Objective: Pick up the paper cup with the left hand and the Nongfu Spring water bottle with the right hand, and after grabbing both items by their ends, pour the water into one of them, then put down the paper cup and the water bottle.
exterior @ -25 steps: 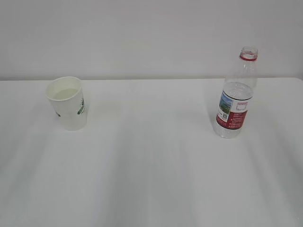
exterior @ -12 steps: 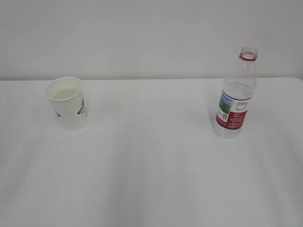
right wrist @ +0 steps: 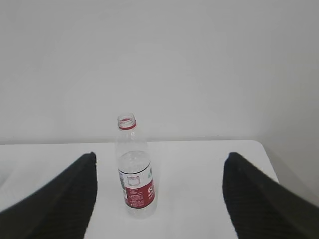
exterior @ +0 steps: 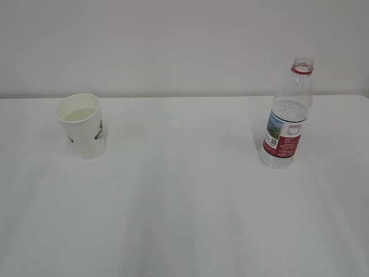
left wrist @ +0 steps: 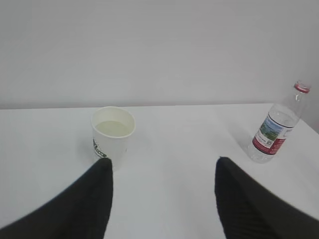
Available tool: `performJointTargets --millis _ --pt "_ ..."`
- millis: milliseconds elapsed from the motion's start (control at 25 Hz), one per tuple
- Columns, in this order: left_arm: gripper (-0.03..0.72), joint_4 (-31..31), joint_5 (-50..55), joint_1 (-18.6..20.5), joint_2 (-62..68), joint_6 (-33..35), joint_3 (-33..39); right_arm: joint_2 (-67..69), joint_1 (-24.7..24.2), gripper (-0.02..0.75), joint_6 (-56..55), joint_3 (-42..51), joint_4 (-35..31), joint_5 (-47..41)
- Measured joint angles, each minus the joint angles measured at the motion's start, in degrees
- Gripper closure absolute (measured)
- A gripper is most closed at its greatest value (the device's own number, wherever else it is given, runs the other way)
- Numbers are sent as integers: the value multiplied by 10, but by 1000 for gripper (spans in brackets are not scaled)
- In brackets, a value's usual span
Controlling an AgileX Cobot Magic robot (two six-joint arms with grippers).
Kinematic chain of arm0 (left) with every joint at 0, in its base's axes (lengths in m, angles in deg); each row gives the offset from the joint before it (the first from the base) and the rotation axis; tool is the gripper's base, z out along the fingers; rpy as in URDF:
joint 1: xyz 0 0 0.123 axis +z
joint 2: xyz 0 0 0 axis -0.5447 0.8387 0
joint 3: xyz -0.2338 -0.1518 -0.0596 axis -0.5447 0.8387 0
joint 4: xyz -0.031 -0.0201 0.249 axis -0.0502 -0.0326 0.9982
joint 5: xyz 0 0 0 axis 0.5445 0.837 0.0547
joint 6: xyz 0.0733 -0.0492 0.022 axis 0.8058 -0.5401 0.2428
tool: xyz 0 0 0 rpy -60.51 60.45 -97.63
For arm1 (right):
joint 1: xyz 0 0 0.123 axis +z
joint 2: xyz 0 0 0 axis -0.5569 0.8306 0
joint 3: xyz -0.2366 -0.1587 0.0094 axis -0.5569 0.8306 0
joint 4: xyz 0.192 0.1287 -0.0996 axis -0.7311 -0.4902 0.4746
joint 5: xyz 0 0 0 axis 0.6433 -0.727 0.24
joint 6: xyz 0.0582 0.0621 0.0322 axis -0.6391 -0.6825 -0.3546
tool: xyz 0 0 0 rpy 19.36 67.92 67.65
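Note:
The paper cup (exterior: 83,126) stands upright on the left of the white table (exterior: 184,202), with a pale, level surface showing inside it. The Nongfu Spring water bottle (exterior: 285,121) stands upright on the right, uncapped, with a red neck ring. The water is too clear to pick out. Neither arm shows in the exterior view. My left gripper (left wrist: 163,160) is open and empty, short of the cup (left wrist: 113,137), which stands just beyond its left finger. The bottle (left wrist: 276,130) is far right. My right gripper (right wrist: 160,155) is open wide, with the bottle (right wrist: 134,169) standing beyond its fingers, left of centre.
A plain pale wall (exterior: 184,46) runs behind the table's far edge. The table's far edge (right wrist: 266,162) lies a little beyond the bottle in the right wrist view. Bare white tabletop lies between cup and bottle.

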State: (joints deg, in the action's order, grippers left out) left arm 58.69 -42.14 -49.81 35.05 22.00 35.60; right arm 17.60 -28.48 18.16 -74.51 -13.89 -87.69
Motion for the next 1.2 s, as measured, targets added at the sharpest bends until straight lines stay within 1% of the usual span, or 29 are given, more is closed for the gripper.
performJointTargets --millis 160,360,600,680,880,1000,1200 --pt "224 0 46 0 -46 0 -12 -44 0 148 1 0 0 -40" --pt "237 -1 104 0 -70 0 -18 -87 0 148 5 -1 0 -111" --pt "246 -9 126 0 -93 0 -18 -126 0 148 7 -23 0 -180" --pt "247 -9 132 0 -101 0 -18 -127 0 149 8 -29 0 -205" --pt "248 -22 185 0 -120 0 -20 -127 0 149 9 -29 -9 -270" --pt "248 -25 210 0 -132 0 -20 -127 0 149 9 -29 -19 -295" --pt "250 -9 262 0 -148 0 -20 -127 0 149 9 -29 -25 -337"
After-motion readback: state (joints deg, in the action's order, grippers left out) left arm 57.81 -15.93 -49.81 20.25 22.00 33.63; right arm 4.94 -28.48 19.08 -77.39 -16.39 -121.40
